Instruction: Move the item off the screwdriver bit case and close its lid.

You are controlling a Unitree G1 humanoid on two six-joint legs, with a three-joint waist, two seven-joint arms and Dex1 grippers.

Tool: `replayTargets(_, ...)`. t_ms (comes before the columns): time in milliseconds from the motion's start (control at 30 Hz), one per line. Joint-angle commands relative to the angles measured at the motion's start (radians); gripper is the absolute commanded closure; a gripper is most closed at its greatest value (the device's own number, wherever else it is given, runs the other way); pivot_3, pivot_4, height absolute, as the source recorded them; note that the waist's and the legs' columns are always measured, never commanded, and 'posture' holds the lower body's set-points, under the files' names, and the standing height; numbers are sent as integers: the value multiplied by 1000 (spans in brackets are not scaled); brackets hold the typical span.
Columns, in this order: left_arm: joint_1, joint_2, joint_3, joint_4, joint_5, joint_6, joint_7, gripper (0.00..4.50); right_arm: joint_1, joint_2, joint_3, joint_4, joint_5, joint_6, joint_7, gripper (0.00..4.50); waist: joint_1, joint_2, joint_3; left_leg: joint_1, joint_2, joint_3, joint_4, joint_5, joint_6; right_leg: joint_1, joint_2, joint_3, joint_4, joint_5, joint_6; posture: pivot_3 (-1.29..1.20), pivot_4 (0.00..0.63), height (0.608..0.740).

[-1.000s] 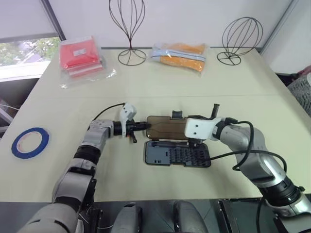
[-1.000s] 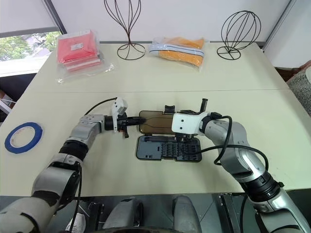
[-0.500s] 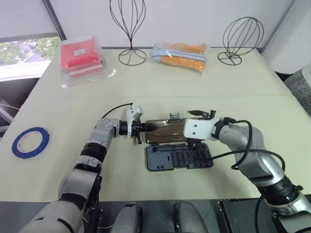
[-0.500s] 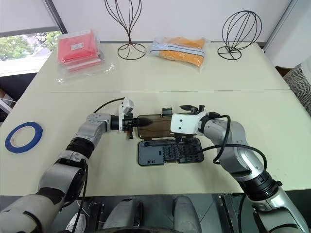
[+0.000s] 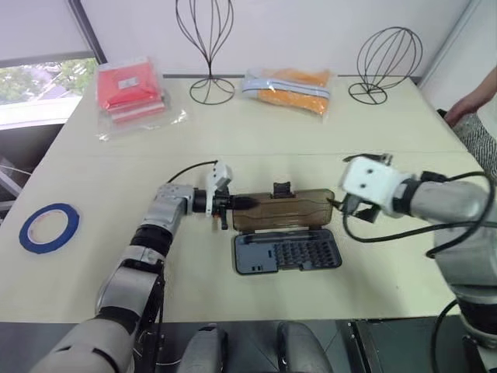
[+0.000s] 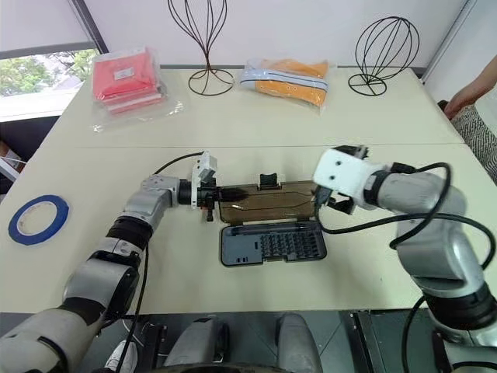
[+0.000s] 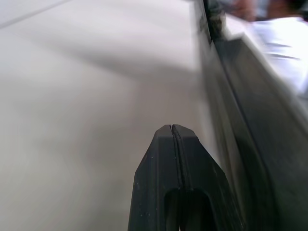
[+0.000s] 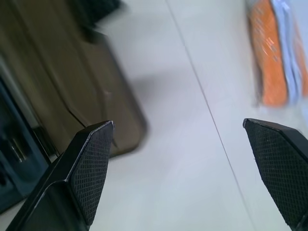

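Note:
The blue tape roll (image 5: 48,228) lies flat near the table's left edge, far from the case. In the middle of the table sits the screwdriver bit case (image 5: 287,251), its base open and rows of bits showing. Its smoky-brown lid (image 5: 286,210) stands tilted up behind the base, latch tab (image 5: 281,189) on top. My left gripper (image 5: 242,203) is shut, nothing between its fingers (image 7: 172,144), its tip against the lid's left end. My right gripper (image 8: 177,126) hangs wide open just off the lid's right end, holding nothing.
A red packet (image 5: 128,89) lies at the back left and an orange packet (image 5: 286,85) at the back middle. Two wire stands (image 5: 204,47) (image 5: 386,62) rise along the back edge. A person's arm (image 5: 474,99) shows at the right edge.
My right gripper has opened, let go of the lid and pulled away up and to the right. The left gripper rose a little, still at the lid's left end.

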Motion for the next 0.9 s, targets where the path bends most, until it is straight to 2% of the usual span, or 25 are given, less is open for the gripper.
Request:
replayTargets(33,30,55,-29,-136,-35,53,-110,4500,47,-49,-116,-25,25,27,-17,25,0,0,0,0,0,0,0,0,0,0,0,0,0,0,0,0,150,740)
replayTargets(233,81,95,-116,-260,-46,77,-186,4500,195,-118,-295,-70,83,76,8,25,5,0,0,0,0,0,0,0,0,1,0,1,0,0,0,0,150,740)
replayTargets(400,87,15,-198,-177,27,-5,-162,4500,253,-107,-379,-124,161,142,3,25,13,0,0,1,0,0,2,0,1,2,0,1,0,0,0,0,150,740)
replayTargets(567,99,-24,-257,-21,119,-174,-124,4500,267,-7,-334,-209,272,204,-46,25,21,2,-1,3,0,0,1,0,1,4,0,1,0,0,0,0,150,740)
replayTargets(733,89,-38,-269,14,129,-207,-120,4500,251,70,-311,-236,405,205,-60,25,24,2,-2,5,0,-1,3,0,1,7,0,1,0,0,0,0,150,740)
replayTargets(900,94,-24,-286,9,131,-216,-138,4500,241,93,-262,-261,518,204,-78,25,24,2,-2,5,0,-3,3,0,1,7,0,1,0,0,0,0,150,740)
